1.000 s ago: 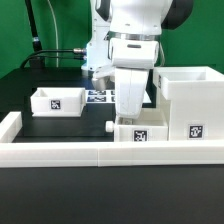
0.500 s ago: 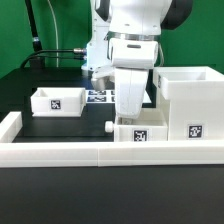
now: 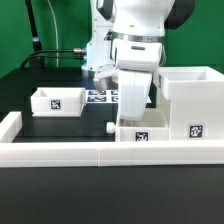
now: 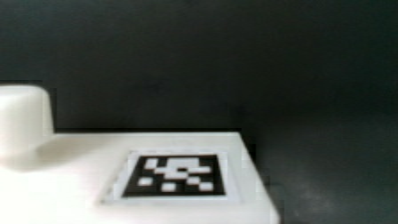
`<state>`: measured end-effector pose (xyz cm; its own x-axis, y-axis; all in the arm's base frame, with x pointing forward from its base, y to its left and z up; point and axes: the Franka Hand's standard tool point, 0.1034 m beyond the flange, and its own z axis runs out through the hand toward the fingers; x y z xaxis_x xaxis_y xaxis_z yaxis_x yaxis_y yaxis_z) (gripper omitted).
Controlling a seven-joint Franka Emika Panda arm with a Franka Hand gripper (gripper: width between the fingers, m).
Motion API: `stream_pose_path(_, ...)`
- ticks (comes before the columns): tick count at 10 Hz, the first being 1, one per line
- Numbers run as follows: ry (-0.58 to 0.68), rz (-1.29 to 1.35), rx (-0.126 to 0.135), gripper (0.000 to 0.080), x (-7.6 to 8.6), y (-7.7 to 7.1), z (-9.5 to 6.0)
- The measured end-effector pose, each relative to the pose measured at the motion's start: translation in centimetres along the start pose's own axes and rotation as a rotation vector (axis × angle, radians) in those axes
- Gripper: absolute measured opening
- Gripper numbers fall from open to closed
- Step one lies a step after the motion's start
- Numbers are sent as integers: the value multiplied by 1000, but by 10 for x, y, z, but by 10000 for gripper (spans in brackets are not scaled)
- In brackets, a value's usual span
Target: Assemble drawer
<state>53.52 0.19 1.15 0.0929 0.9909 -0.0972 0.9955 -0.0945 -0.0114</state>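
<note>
The large white housing (image 3: 190, 105) stands at the exterior view's right, with a tag on its front. One small white tray (image 3: 57, 101) sits at the left. The second small tray (image 3: 140, 132) sits beside the housing, just behind the front wall, with a white knob (image 3: 110, 127) on its left side. My gripper (image 3: 133, 112) hangs straight down onto this tray, and its fingertips are hidden by the hand and the tray. The wrist view shows a white tagged surface (image 4: 178, 172) close up, with a white rounded part (image 4: 22, 120) beside it. The jaws do not show.
The long low white border wall (image 3: 100, 152) runs along the front and turns back at the left (image 3: 10, 125). The marker board (image 3: 100, 96) lies flat behind my gripper. Black cables (image 3: 50, 55) run along the back of the black table before a green backdrop.
My arm has shifted slightly toward the exterior view's right. The tray under my gripper has shifted slightly with it; the other tray and the housing look unmoved.
</note>
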Motion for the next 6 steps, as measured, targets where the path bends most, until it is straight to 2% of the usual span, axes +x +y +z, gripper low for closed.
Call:
stream_pose_path(4,-1,-8,2,42,-2,0,0)
stream_pose_path(6,-6,-63,18,42,-3,-1,0)
